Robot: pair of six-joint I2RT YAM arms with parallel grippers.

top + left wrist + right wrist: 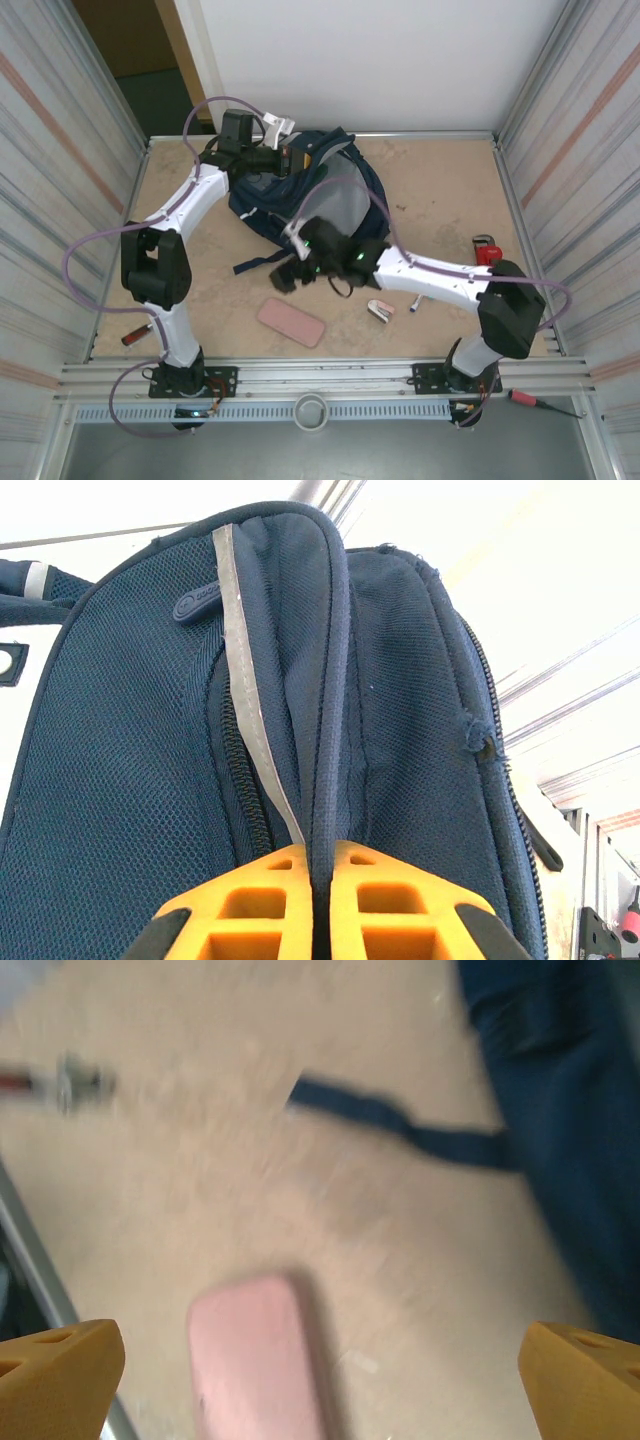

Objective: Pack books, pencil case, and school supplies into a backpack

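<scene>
Packing unfinished: my left pincer (320, 865) clenched the backpack (130, 760) rim at the bench (440, 190) far side; my right pincer (320, 1360), released, hovered over the unpacked pencil case (250, 1360); marker (415, 302) lay loose nearby.

Navy backpack (262, 208) is slumped at desk's (440, 200) far centre. Pink pencil case (291, 321) is laid flat near front edge; marker pen (415, 303) and pink-and-white item (380, 311) are placed just right of it.

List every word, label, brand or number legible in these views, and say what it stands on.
No text can be read.
The zipper pull on the backpack: raised marks, too small to make out.
The pink pencil case: no lettering visible; the right wrist view is blurred.
</scene>
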